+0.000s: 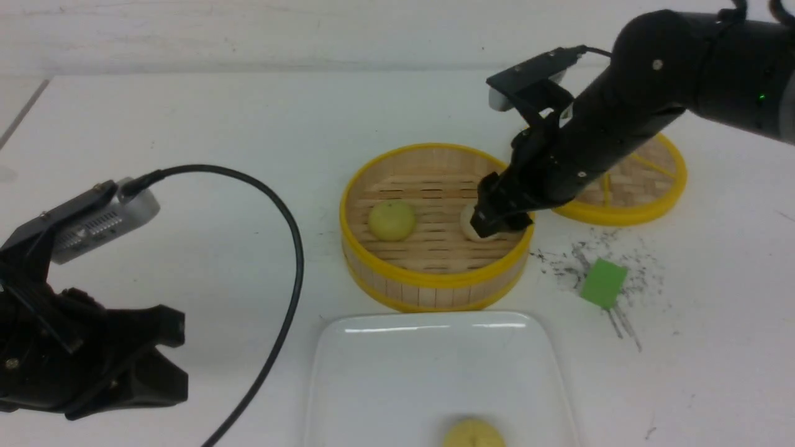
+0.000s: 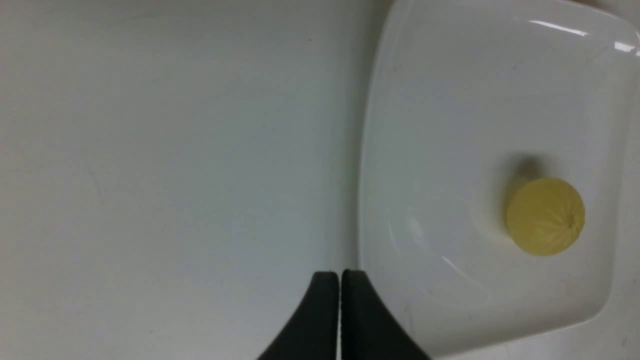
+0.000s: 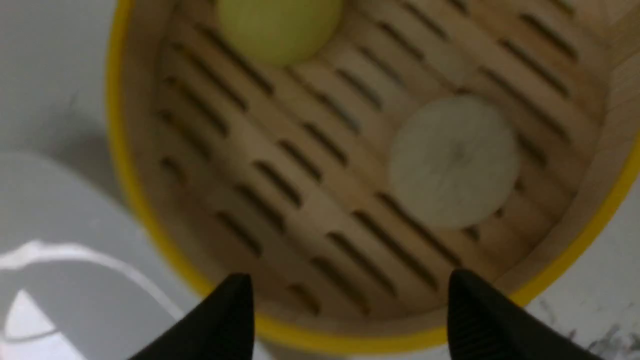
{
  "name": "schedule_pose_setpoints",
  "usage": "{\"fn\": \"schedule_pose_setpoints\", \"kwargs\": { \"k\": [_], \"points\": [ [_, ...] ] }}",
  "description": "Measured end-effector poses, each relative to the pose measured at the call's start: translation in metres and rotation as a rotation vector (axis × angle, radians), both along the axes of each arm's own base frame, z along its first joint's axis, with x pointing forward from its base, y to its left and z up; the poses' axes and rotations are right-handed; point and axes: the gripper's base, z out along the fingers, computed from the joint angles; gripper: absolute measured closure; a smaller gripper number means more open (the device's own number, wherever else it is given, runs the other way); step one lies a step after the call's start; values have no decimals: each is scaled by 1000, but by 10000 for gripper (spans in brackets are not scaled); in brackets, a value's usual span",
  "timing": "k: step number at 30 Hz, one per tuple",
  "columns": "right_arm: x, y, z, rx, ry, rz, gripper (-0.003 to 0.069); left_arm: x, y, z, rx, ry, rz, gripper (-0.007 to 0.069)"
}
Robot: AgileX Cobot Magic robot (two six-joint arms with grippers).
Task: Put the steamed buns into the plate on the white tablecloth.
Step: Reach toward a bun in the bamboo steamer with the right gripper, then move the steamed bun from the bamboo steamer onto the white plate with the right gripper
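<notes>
Two steamed buns lie in the bamboo steamer point(image 1: 435, 282): a pale yellow one point(image 1: 391, 220) at its left and an off-white one point(image 1: 473, 233) at its right. My right gripper point(image 1: 500, 214) hangs open just above the off-white bun point(image 3: 454, 161), half covering it in the front view; its fingers hold nothing. A third, pale yellow bun point(image 1: 473, 433) rests in the white plate point(image 1: 372, 372) near its front edge. My left gripper point(image 2: 340, 274) is shut and empty, low over the white tablecloth point(image 1: 186, 124) beside the plate's left rim point(image 2: 367, 150).
The steamer's yellow-rimmed lid point(image 1: 640, 211) lies behind the right arm. A green block point(image 1: 602, 283) sits on a patch of black speckles point(image 1: 559, 261) right of the steamer. A black cable point(image 1: 292, 248) arcs from the left wrist camera.
</notes>
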Motion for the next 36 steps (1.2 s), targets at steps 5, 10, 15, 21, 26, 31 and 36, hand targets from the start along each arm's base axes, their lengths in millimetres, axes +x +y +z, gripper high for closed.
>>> {"fn": "schedule_pose_setpoints", "kwargs": {
  "k": [5, 10, 15, 21, 26, 31, 36],
  "points": [
    [22, 4, -27, 15, -42, -109, 83, 0, 0, 0, 0, 0, 0, 586],
    [34, 8, -51, 31, -43, -162, 76, 0, 0, 0, 0, 0, 0, 578],
    [37, 9, -65, 27, -20, -171, 104, 0, 0, 0, 0, 0, 0, 571],
    [34, 9, -58, 38, -9, -176, 327, 0, 0, 0, 0, 0, 0, 570],
    [18, 3, -19, 46, -8, -156, 635, 0, 0, 0, 3, -3, 0, 560],
    [-21, -12, 49, 68, -4, -131, 634, 0, 1, 0, 15, -5, -2, 555],
    [-79, -31, 89, 145, 92, -173, 634, 0, 1, 0, 18, -5, -3, 552]
  ]
}}
